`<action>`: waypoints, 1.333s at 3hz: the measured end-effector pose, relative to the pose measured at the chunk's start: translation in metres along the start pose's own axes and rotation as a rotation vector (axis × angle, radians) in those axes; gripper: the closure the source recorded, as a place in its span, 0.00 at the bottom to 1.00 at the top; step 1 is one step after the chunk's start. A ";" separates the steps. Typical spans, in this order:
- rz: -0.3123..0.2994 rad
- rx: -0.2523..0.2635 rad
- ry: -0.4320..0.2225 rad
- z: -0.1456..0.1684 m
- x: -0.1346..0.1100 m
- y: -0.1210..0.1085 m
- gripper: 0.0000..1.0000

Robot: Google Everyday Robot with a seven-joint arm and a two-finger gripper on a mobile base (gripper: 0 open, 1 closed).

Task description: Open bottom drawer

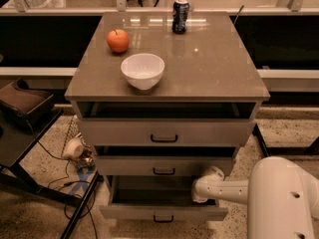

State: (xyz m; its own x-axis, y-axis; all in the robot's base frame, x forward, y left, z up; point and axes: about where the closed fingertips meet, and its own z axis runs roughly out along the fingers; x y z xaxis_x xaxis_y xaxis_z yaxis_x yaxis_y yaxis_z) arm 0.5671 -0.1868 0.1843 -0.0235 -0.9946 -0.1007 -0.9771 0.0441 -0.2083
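The cabinet has three pale grey drawers. The bottom drawer point(164, 213) is the lowest, with a slim front and a small black bar handle; it stands pulled out, its shallow grey tray showing. The middle drawer point(164, 166) and top drawer point(164, 132) are each pulled out a little. My white arm point(234, 189) comes in from the lower right. The gripper point(202, 188) is at the right end of the bottom drawer's tray, just under the middle drawer front. Its end is hidden there.
On the cabinet top point(219, 59) stand a white bowl point(142, 70), an orange apple point(118, 40) and a dark soda can point(180, 16). A black table point(20, 138) stands at the left, with cables and a pale round object point(74, 148) on the speckled floor.
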 end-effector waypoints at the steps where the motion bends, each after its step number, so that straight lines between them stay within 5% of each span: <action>1: 0.002 -0.004 0.003 0.001 0.000 0.001 1.00; 3: 0.085 -0.151 0.110 0.008 0.000 0.060 1.00; 4: 0.085 -0.151 0.110 0.008 0.000 0.060 1.00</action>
State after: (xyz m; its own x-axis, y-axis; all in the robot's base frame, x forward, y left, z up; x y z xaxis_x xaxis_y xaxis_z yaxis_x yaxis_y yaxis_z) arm 0.5104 -0.1831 0.1640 -0.1226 -0.9925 -0.0027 -0.9910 0.1226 -0.0547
